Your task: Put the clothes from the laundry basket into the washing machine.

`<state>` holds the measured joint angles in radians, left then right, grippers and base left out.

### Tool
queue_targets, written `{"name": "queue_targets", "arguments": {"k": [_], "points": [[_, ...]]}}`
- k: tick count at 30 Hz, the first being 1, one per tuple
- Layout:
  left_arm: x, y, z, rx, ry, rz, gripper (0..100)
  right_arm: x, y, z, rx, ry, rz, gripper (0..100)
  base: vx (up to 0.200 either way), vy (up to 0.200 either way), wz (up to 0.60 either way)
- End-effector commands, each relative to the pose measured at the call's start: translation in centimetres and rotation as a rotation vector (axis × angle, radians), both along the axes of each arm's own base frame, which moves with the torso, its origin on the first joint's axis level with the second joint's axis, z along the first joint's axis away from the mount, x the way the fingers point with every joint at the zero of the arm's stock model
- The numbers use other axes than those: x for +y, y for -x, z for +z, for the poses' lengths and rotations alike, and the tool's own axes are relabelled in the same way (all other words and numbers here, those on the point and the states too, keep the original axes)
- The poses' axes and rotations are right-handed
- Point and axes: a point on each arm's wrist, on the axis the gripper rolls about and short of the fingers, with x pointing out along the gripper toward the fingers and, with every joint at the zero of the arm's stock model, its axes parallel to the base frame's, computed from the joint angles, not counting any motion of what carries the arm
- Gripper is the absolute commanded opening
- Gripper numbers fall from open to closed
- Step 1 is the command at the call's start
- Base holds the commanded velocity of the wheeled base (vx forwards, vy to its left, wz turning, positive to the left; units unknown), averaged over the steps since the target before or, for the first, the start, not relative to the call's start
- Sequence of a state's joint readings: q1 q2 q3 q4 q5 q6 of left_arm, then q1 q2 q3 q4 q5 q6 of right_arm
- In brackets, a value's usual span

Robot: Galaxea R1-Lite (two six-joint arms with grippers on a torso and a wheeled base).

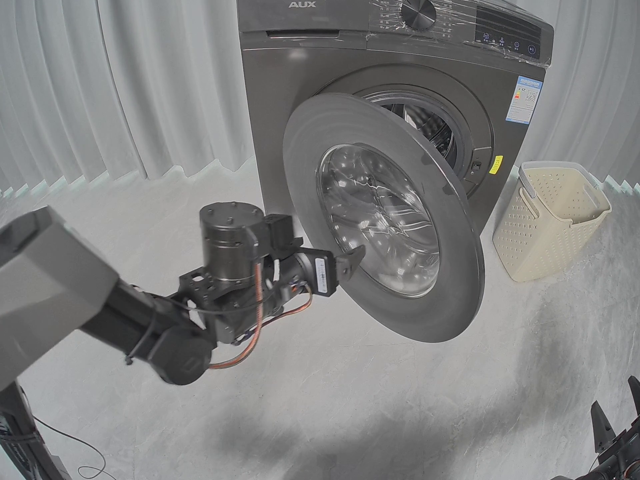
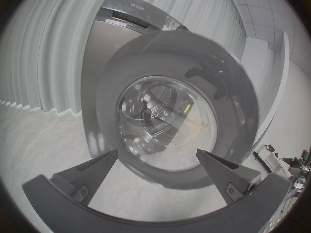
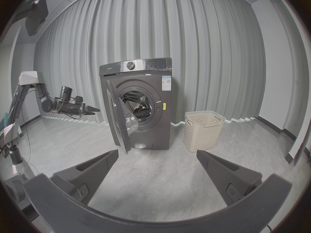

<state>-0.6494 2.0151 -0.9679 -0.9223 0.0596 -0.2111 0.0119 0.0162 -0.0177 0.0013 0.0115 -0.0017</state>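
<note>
Washing machine (image 1: 320, 61) first: we see it against the curtain (image 1: 133, 68), its round door (image 1: 393, 235) swung roughly half open. At 3 o'clock from it, near but apart, sits the laundry basket (image 1: 573, 225); we see nothing in it. The clothes (image 3: 140, 111), a dark bundle, lie in the drum (image 1: 427, 125), close to the lip of the opening. Our left gripper (image 1: 352, 260) sits at 8 o'clock on the door, fingers (image 2: 94, 165) spread wide and holding nothing, both tips clear of the outer face. Our right gripper (image 3: 156, 152) hangs low at 5 o'clock in the head view, well apart from everything, likewise spread wide and empty

We judge loading done and closing the door the step in hand. Trouble we foresee: a tip skidding across the smooth, curved face, so the push glances off; a spread finger catching the rim as the door swings; a weak push leaving the latch unengaged; or cloth near the lip getting trapped in the seal
</note>
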Motion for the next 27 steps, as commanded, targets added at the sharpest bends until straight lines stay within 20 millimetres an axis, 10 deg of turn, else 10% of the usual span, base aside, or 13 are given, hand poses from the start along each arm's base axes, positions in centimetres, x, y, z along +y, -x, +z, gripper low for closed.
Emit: {"name": "queue_targets", "arguments": {"k": [1, 13, 27], "points": [[8.2, 11.2, 4.6, -0.081, 0.034, -0.007, 100, 0.0, 0.0, -0.5, 0.002, 0.000, 0.001, 100, 0.000, 0.000, 0.00], [17.5, 23.0, 1.4, -0.205, -0.019, 0.005, 100, 0.0, 0.0, -0.5, 0.000, 0.001, 0.000, 100, 0.000, 0.000, 0.00], [23.0, 29.5, -3.0, -0.175, -0.100, 0.425, 100, 0.0, 0.0, -0.5, 0.000, 0.001, -0.005, 100, 0.000, 0.000, 0.00]]}}
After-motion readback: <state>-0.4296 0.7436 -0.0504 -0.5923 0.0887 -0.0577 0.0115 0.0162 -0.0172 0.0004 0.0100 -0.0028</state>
